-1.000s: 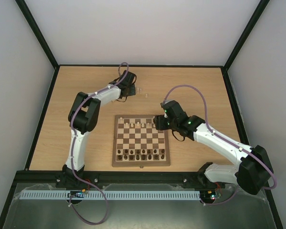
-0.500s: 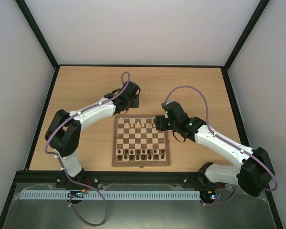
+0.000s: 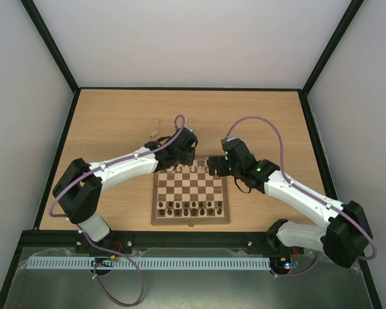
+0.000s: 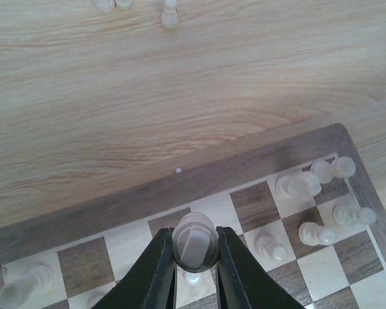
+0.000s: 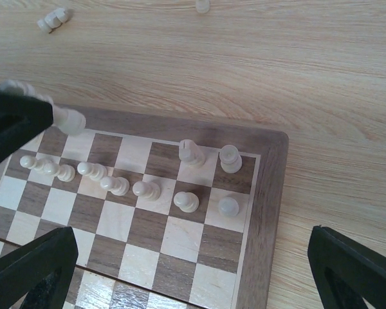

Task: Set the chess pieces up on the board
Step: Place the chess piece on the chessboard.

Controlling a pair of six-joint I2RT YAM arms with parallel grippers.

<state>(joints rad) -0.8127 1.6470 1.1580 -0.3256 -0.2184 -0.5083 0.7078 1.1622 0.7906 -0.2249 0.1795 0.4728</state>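
**A:** How many of each?

**B:** One board (image 3: 154, 193). About five loose pale pieces (image 4: 170, 16) are on the bench (image 3: 116, 116) beyond its far edge. Roughly ten pale pieces (image 5: 116, 185) are on its far rows. The dark pieces (image 3: 190, 207) on its near rows are too small to count.

**A:** And the room?

**B:** Light wood bench, pale walls (image 3: 193, 38).

**A:** The arms?

**B:** The left arm (image 3: 122, 167) stretches low to the board's far edge, with the left tool (image 4: 194, 237) clamped on a pale piece (image 4: 194, 250). The right arm (image 3: 296, 193) bends toward the far right corner, the right tool (image 5: 193, 238) spread wide and empty.
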